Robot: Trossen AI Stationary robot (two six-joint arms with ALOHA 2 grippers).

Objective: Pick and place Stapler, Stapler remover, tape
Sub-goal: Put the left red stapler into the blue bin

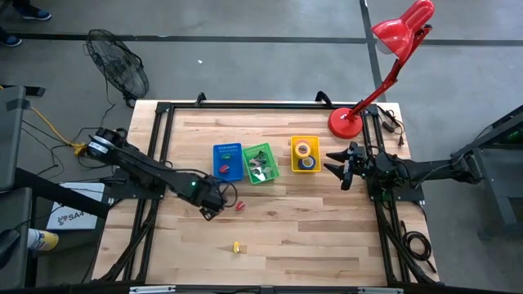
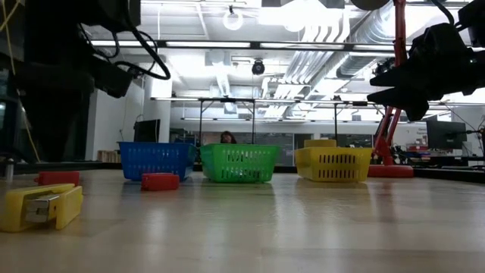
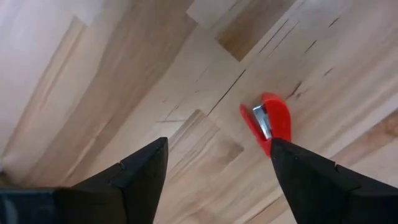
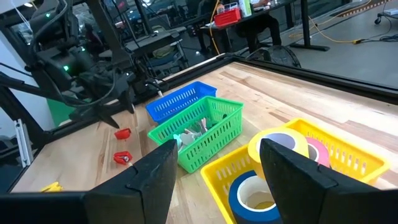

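A small red piece with a metal jaw, stapler or stapler remover I cannot tell, lies flat on the wood. My left gripper hovers open just left of it, touching nothing. A yellow stapler remover lies nearer the near edge. Tape rolls, yellow, blue and pink, sit in the yellow bin. My right gripper hangs open in the air right of that bin.
A blue bin holds a red item; a green bin holds grey pieces. The low view shows two red pieces on the table. A red desk lamp stands at the far right corner.
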